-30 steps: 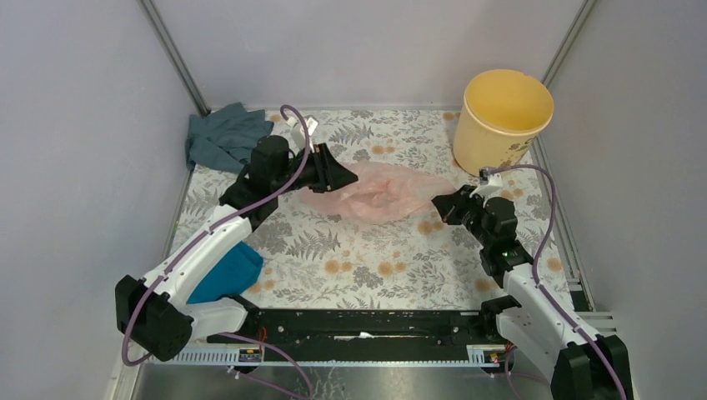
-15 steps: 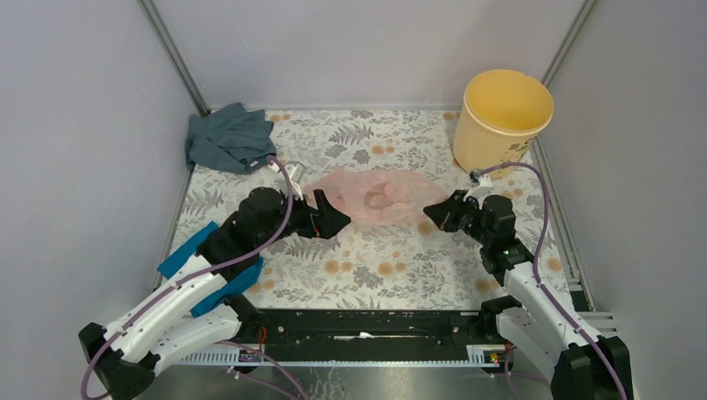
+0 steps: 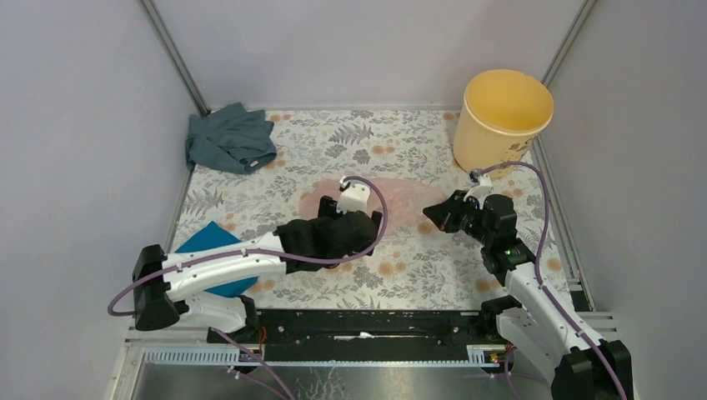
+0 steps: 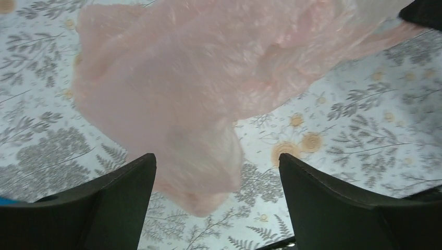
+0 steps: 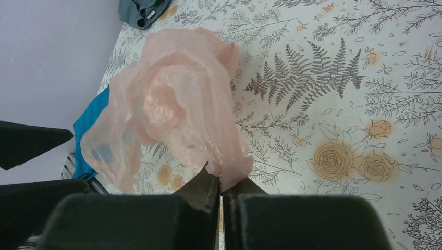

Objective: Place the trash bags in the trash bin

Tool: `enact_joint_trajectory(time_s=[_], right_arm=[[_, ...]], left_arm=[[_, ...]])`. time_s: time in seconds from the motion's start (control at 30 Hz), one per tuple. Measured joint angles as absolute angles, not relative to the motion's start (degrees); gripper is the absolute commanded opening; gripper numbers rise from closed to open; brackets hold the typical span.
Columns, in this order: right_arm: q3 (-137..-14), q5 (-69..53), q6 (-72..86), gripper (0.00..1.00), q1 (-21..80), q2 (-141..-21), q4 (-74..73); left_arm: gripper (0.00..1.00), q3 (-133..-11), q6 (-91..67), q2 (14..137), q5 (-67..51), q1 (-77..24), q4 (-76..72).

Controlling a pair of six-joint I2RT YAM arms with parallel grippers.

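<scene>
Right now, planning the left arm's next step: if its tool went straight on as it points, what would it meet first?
The left tool, jaws open, would likely meet the pink trash bag first; how far off is unclear.

- My table (image 3: 417, 275) is covered in a fern-and-flower print.
- A grey-blue cloth (image 3: 229, 140) lies crumpled in its far left corner.
- A teal cloth (image 3: 208, 242) lies at my near left edge.
- The yellow-orange bucket (image 3: 483, 150) stands upright in the far right corner.

Pink bag (image 5: 177, 104), yellow bin (image 3: 479, 150)
</scene>
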State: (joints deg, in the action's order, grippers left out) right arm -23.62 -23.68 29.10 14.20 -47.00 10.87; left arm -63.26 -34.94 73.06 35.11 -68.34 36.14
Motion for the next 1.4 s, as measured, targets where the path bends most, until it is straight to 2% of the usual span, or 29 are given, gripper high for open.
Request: enact_joint_trajectory(time_s=[0.13,0.27,0.43,0.6,0.73,0.93,1.2,1.4], right_arm=[[-23.6,-23.7,29.1,0.0,14.2,-47.0,10.9],[-23.6,-23.7,28.9,0.0,14.2,-47.0,10.9],[-23.6,-23.7,28.8,0.0,14.2,-47.2,10.9],[-23.6,-23.7,28.8,0.0,14.2,-47.2,10.9],[-23.6,-23.7,28.9,0.0,14.2,-47.2,11.0],[-23.6,-23.7,28.9,0.0,14.2,-47.2,10.8],[-23.6,-23.6,28.3,0.0,14.2,-45.6,8.8],[-23.6,-23.6,27.7,0.0,14.2,-45.5,8.4]], left_arm=[[0.86,-63.1,-39.6,73.8,41.6,-72.4,40.9],[0.87,-59.4,-44.6,70.9,42.5,-75.4,41.1],[0.86,-50.3,-49.3,63.1,38.2,-78.1,38.5],[0.8,-40.0,-54.3,56.7,30.6,-79.4,30.2],[0.78,-38.2,-56.4,61.5,29.5,-82.9,26.8],[0.84,-44.9,-55.7,77.1,33.5,-84.4,27.2],[0.75,-49.5,-52.6,85.7,38.8,-82.7,26.4],[0.74,-49.5,-50.1,89.7,39.0,-80.8,24.8]])
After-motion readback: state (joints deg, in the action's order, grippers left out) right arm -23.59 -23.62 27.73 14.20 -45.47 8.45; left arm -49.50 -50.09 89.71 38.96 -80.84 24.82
